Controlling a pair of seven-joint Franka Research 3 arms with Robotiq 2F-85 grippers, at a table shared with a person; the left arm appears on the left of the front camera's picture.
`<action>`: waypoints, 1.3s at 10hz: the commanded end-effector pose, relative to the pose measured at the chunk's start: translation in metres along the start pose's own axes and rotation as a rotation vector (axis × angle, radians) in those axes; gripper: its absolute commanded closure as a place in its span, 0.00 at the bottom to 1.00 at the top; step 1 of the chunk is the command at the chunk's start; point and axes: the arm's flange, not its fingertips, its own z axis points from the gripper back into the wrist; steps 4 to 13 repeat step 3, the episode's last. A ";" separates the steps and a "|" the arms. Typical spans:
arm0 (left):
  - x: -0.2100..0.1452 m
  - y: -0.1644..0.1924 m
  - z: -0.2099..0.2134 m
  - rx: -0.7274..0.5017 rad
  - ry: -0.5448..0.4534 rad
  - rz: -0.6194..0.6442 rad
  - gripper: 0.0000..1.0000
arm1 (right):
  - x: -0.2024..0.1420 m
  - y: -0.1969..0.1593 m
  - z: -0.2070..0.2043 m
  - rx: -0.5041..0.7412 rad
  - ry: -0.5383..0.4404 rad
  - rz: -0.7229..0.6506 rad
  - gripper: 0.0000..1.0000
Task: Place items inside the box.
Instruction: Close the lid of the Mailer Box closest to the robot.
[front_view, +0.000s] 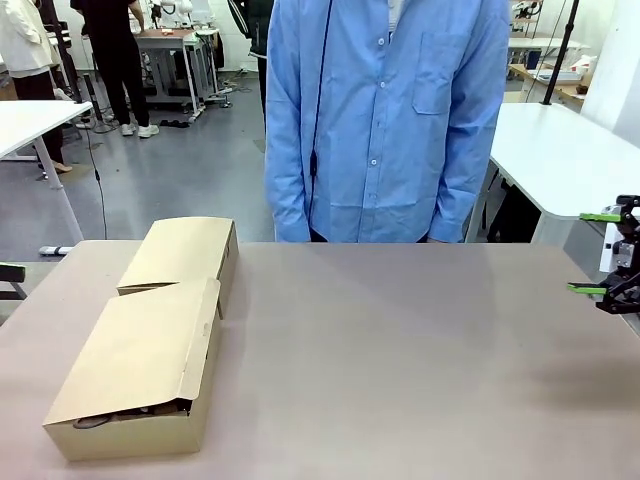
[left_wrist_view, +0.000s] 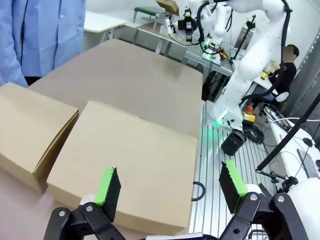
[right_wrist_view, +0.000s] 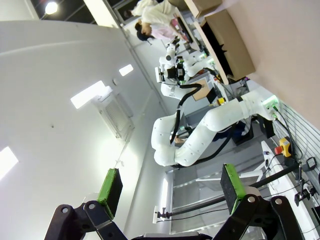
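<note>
Both end effectors (left_wrist_view: 170, 187) (front_view: 603, 252) gape apart; two cardboard boxes (front_view: 140, 365) sit on the brown table (front_view: 400, 350).

A matte grey-brown table (front_view: 400, 350) is seen in the front view, reaching from the near edge to the far side. Two flat cardboard boxes are carried on it, both toward nine o'clock of its surface. The nearer box (front_view: 140, 370) is laid at about eight o'clock, its lid nearly down, with a narrow gap left at the near end where dark contents can be made out but not identified. The farther box (front_view: 185, 252) is set at about ten o'clock, closed, just beside the first, corner to corner.
</note>
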 end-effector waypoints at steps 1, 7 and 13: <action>-0.004 -0.001 0.003 0.006 -0.002 -0.011 0.00 | -0.002 0.006 0.000 -0.005 0.011 -0.018 0.00; -0.004 -0.001 0.003 0.006 -0.002 -0.011 0.00 | -0.002 0.006 0.000 -0.005 0.011 -0.018 0.00; -0.004 -0.001 0.003 0.006 -0.002 -0.011 0.00 | -0.002 0.006 0.000 -0.005 0.011 -0.018 0.00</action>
